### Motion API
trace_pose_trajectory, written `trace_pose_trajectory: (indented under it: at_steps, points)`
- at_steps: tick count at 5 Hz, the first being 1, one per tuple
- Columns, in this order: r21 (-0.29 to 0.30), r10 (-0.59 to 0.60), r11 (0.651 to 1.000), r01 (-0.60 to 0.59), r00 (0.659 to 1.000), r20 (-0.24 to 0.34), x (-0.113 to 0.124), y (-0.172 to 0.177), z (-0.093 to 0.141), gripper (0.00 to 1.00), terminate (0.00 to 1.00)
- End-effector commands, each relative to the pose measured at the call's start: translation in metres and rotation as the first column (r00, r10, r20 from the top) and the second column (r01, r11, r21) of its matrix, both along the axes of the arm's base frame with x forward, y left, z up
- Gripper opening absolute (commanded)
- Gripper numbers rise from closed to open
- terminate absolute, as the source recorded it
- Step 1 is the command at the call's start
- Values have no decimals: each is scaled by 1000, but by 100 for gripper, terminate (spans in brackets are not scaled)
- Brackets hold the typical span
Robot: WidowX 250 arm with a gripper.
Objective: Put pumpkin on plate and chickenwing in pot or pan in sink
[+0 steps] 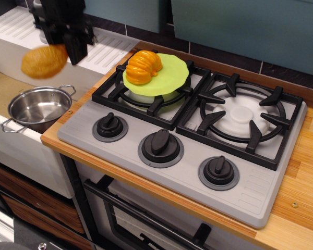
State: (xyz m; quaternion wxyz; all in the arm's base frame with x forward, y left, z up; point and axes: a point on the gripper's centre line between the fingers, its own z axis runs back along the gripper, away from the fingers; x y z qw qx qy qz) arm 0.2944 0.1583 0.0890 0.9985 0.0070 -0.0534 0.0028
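Observation:
The orange ribbed pumpkin [143,66] sits on the lime-green plate [164,75], which rests on the left stove burner. My gripper [62,50] is shut on the golden-brown chickenwing [43,61] and holds it in the air at the upper left, above the sink and just above the far rim of the steel pot [37,107]. The pot stands empty in the beige-bottomed sink [2,91]. The chickenwing is motion-blurred.
A grey toy stove [198,146] with two black grates and three knobs fills the wooden counter [302,172]. The white ridged drainboard [107,49] lies behind the sink. A dark tiled wall runs along the back.

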Motion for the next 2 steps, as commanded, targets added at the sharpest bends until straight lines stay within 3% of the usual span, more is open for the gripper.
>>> trace_pose_trajectory:
  at_steps: [1, 2]
  points:
    - [-34, -42, 999, 43, 999, 29, 30, 40, 1, 0, 0]
    - [-57, -38, 998, 40, 999, 32, 32, 51, -12, 0, 0]
